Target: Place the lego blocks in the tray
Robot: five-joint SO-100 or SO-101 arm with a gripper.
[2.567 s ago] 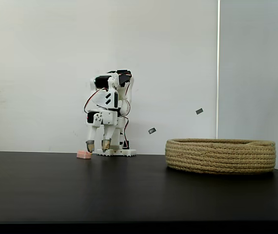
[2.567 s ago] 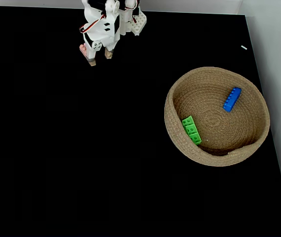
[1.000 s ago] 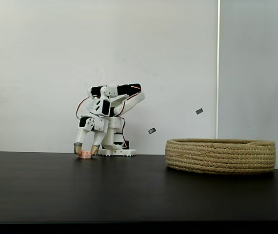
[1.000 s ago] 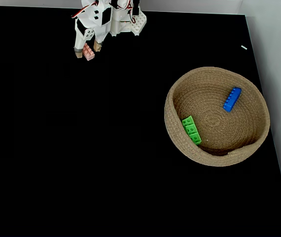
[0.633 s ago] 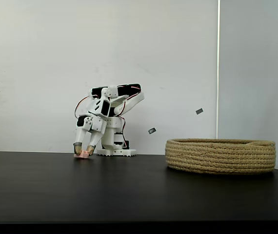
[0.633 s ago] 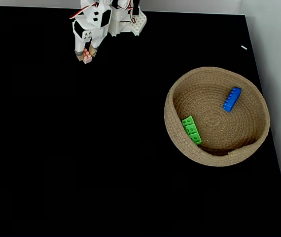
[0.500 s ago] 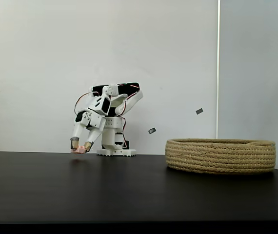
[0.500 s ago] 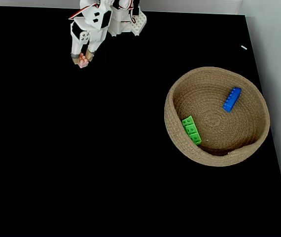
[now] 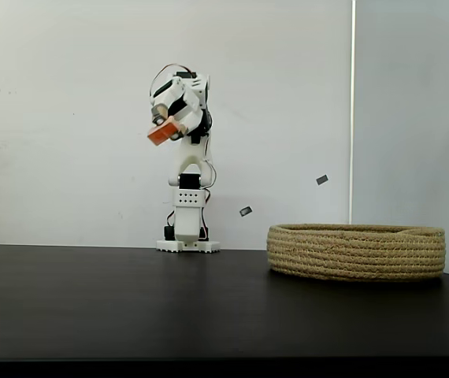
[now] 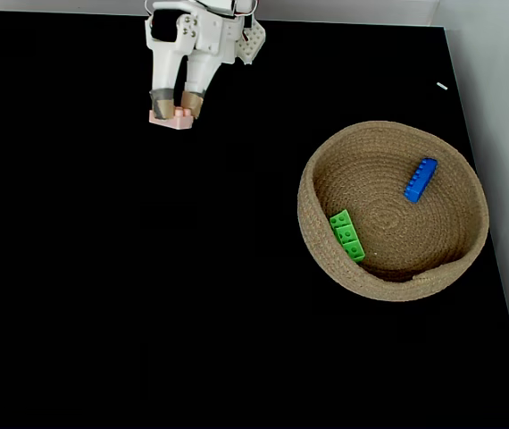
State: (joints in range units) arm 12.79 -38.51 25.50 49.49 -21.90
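The white plastic arm (image 9: 187, 181) stands upright on its base at the far edge of the black tabletop (image 10: 147, 286), left of centre in the overhead fixed view. Its claw (image 10: 173, 105) is clamped on the short pink-orange studded plastic brick (image 10: 171, 119), one brown-padded fingertip (image 10: 160, 97) pressing on each side. In the side fixed view the claw (image 9: 161, 126) is raised high above the tabletop (image 9: 130, 307), near the top of the arm, with the pink-orange brick (image 9: 160, 132) held tilted in the air, well clear of the surface.

The wide, shallow round tray of coiled tan rope (image 10: 320, 259) sits toward the right edge of the tabletop, well apart from the arm; in the side fixed view the tray (image 9: 356, 252) rests flat to the right of the arm's base. Inside it lie two bricks, apart from each other: the long bright green studded brick (image 10: 346, 235) against the left inner wall, and the long blue studded brick (image 10: 420, 180) on the far right of the floor, lying at a slant.

A small white scrap (image 10: 441, 87) lies near the far right corner. Two small dark marks (image 9: 321, 179) show on the pale wall (image 9: 67, 118) behind. No writing or brand can be read anywhere.
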